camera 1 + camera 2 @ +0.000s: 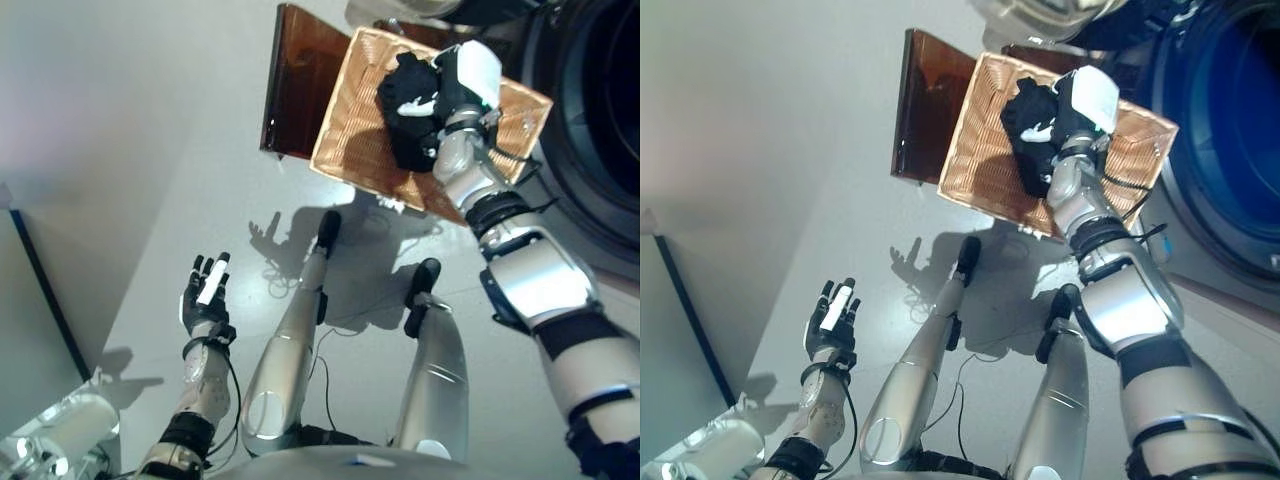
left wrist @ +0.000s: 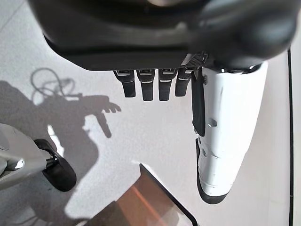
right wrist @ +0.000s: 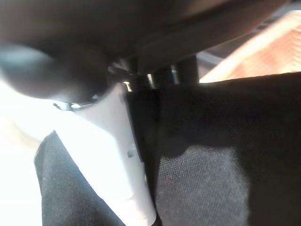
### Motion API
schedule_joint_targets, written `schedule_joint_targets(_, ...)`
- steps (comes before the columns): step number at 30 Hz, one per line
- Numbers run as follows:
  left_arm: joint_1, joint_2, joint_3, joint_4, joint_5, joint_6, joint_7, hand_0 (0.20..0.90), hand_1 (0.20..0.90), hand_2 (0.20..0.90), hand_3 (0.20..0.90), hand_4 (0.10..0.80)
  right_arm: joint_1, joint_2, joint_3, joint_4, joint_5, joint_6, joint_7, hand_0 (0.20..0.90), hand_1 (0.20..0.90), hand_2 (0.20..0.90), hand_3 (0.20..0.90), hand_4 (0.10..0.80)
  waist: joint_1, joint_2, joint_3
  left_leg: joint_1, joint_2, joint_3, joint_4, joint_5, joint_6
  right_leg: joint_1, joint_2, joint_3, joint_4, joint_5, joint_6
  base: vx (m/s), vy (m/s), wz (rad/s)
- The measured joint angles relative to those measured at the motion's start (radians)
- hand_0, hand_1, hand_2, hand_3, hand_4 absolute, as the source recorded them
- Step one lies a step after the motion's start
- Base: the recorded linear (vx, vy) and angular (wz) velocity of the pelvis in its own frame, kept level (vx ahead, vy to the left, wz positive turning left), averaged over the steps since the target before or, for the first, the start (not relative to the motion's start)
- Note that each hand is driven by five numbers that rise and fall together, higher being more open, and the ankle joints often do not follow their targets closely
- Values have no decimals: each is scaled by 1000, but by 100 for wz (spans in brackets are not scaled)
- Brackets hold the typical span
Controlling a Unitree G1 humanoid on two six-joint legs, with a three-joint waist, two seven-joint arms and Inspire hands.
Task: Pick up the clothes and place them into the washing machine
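Observation:
A wicker basket (image 1: pixel 345 150) stands on a low brown table ahead of me with a heap of black clothes (image 1: pixel 405 140) in it. My right hand (image 1: pixel 445 100) is down in the basket on top of that heap. In the right wrist view its white-covered thumb (image 3: pixel 122 150) lies across the black cloth (image 3: pixel 221 155), and the fingers run behind the fabric, pinching it. My left hand (image 1: pixel 205 295) hangs over bare floor at the lower left, fingers (image 2: pixel 150 87) straight, holding nothing. The washing machine's round dark opening (image 1: pixel 1230 130) is at the right, beside the basket.
The low table's brown tinted top shows at the basket's left side. A dark-edged grey wall or cabinet (image 1: pixel 30 330) stands at the lower left. Pale floor (image 1: pixel 180 150) stretches to the left of the basket.

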Motion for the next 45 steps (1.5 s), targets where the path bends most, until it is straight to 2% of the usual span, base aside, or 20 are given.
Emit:
schedule_joint_targets(6,-18,-39,85,193,-18,30,10,900,900,900,900,800,112,57,-162,-134,440,-121,-12,200,200,200,200,300,-47,-2,1,71,15,52,-26,-4,8,53,15,34,-35,17,2,55,-22,-21)
schedule_joint_targets(8,-18,-51,131,248,-28,47,18,900,900,900,900,800,150,72,-232,-136,641,-191,5,200,200,200,200,300,-56,-2,1,100,18,70,-32,-9,13,73,16,44,-43,17,3,56,-13,-18)
schedule_joint_targets(12,-19,-53,169,317,-38,68,16,900,900,900,900,800,196,83,-346,-134,949,-273,49,200,200,200,200,300,-61,-1,1,141,27,91,-50,-8,14,105,26,58,-68,30,5,43,-12,-18)
schedule_joint_targets(16,-16,-43,174,353,16,78,11,900,900,900,900,800,201,79,-436,-114,1152,-347,92,200,200,200,200,300,-66,1,0,170,27,108,-64,-8,14,120,26,75,-70,31,7,40,-3,-10)
schedule_joint_targets(24,-9,-9,177,429,121,87,-1,900,900,900,900,800,194,47,-511,-43,1265,-390,121,200,200,200,200,300,-75,6,-4,194,26,134,-69,-16,24,124,28,104,-69,31,9,23,-2,-10)
schedule_joint_targets(33,40,-28,154,440,135,89,-31,900,900,900,900,800,178,-25,-543,41,1363,-392,141,200,200,200,200,300,-71,49,-32,198,23,151,-92,-13,21,104,30,124,-68,31,12,10,-14,-6)
schedule_joint_targets(39,51,-39,112,424,134,89,-79,900,900,900,900,800,76,-95,-545,109,1400,-392,159,200,200,200,200,300,-43,58,-39,152,21,153,-98,-3,22,48,30,126,-49,26,12,1,-7,1)
schedule_joint_targets(45,55,-43,90,402,125,88,-94,900,900,900,900,800,-29,-165,-543,175,1411,-391,160,200,200,200,200,300,-12,61,-41,136,2,143,-100,4,24,18,9,124,-9,-3,17,18,-2,11)
